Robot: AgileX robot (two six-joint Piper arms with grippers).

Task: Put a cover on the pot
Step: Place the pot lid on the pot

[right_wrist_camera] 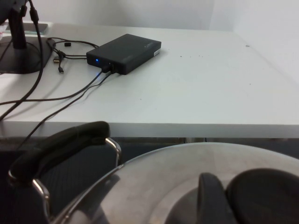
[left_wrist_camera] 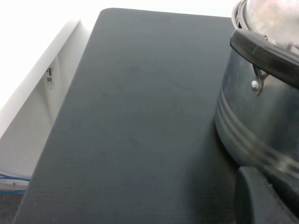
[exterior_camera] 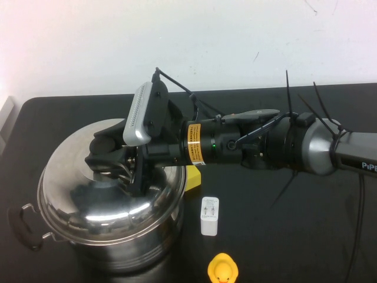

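Observation:
The pot, a large shiny steel stockpot with a black side handle, stands at the table's front left. The domed steel lid lies on its rim, slightly tilted. My right gripper reaches in from the right, its fingers at the lid's black knob. In the right wrist view one finger presses against the knob above the lid. My left gripper is out of the high view. Both of its fingers show, shut together, in the left wrist view, low beside the pot's wall.
A white charger and a yellow rubber duck lie right of the pot, with a yellow object under my right arm. The black table's left edge drops off. A white desk beyond holds a black box and cables.

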